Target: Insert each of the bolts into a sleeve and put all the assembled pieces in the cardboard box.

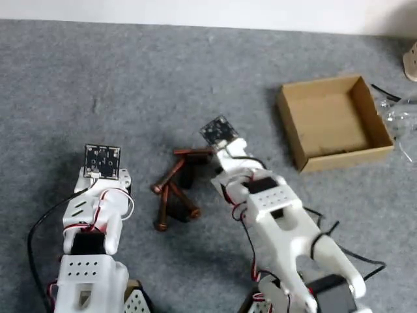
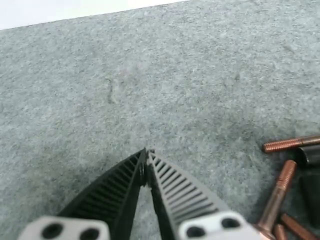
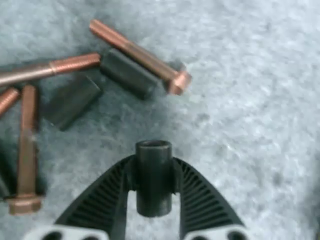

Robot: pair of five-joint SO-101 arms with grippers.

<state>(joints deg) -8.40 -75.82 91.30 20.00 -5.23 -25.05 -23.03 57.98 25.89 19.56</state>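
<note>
Several copper bolts (image 1: 171, 177) and black sleeves (image 1: 186, 176) lie in a loose heap on the grey carpet between the two arms. My right gripper (image 3: 153, 176) is shut on a black sleeve (image 3: 153, 175), held upright just above the carpet beside the heap; several bolts (image 3: 137, 52) and two more sleeves (image 3: 74, 99) lie just beyond it. My left gripper (image 2: 147, 167) is shut with nothing in it, over bare carpet left of the heap, whose bolts (image 2: 279, 192) show at the edge. The cardboard box (image 1: 333, 122) stands at the far right, with nothing inside.
The right arm (image 1: 273, 215) stretches from the front edge toward the heap. The left arm (image 1: 98, 215) stands at the front left. Clear plastic bits and cables (image 1: 397, 114) lie right of the box. A pale wall edge (image 1: 208, 10) runs along the back.
</note>
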